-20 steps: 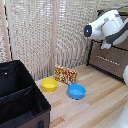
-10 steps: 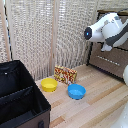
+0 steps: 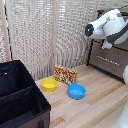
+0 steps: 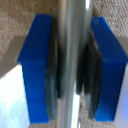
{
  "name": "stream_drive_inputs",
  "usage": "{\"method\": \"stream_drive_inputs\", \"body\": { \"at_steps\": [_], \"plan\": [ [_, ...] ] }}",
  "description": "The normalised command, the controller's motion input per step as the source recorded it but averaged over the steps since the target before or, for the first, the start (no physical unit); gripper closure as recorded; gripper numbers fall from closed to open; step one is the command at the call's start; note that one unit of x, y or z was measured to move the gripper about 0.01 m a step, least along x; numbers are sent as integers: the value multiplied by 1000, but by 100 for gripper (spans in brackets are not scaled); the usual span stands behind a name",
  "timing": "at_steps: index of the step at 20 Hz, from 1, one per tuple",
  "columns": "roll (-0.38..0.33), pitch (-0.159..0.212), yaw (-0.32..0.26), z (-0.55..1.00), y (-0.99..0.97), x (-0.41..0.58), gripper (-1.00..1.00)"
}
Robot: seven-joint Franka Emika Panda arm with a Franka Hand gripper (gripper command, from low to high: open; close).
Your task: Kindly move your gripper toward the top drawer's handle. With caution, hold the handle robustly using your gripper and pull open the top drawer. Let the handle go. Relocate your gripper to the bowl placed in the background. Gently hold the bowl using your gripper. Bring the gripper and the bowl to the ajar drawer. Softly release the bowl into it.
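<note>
Wrist view: gripper [image 4: 70, 67] has its blue pads [image 4: 37, 65] either side of the handle [image 4: 72, 60], a silver bar running down the middle of the frame, dark inner faces pressed to it — clamped on the handle. Grey-brown surface behind it reads as the top drawer [image 4: 15, 30] front.

Exterior view: white arm [image 3: 107, 26] at upper right, reaching toward the dresser [image 3: 107, 59] at the right edge; the gripper itself is visible there. Can't tell whether the drawer has slid out at all; no gap shows.

Progress, as a judgement: approach and grasp done, pull either just starting or not begun. Left: open drawer, let go, fetch bowl, drop it in.

Yellow bowl [image 3: 49, 84] sits untouched on the wooden floor [image 3: 100, 105], centre-left, near the blue bowl [image 3: 76, 91]. Patterned box [image 3: 65, 75] just behind both; its print is too blurred to read. Black bin [image 3: 20, 97] lower left. No readable writing or brands anywhere.
</note>
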Motion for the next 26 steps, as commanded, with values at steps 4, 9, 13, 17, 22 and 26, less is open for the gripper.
{"method": "stream_drive_inputs", "body": {
  "at_steps": [4, 9, 13, 17, 22, 26],
  "plan": [
    [87, 21, 31, 143, 844, 228, 100],
    [28, 12, 2, 125, 925, 273, 100],
    [-2, 0, 0, 116, 965, 191, 100],
    [-8, 6, 0, 92, 831, 114, 100],
    [-23, 22, 1, 0, 219, 255, -100],
    [-2, 12, 63, 0, 333, 341, -100]
  ]
}}
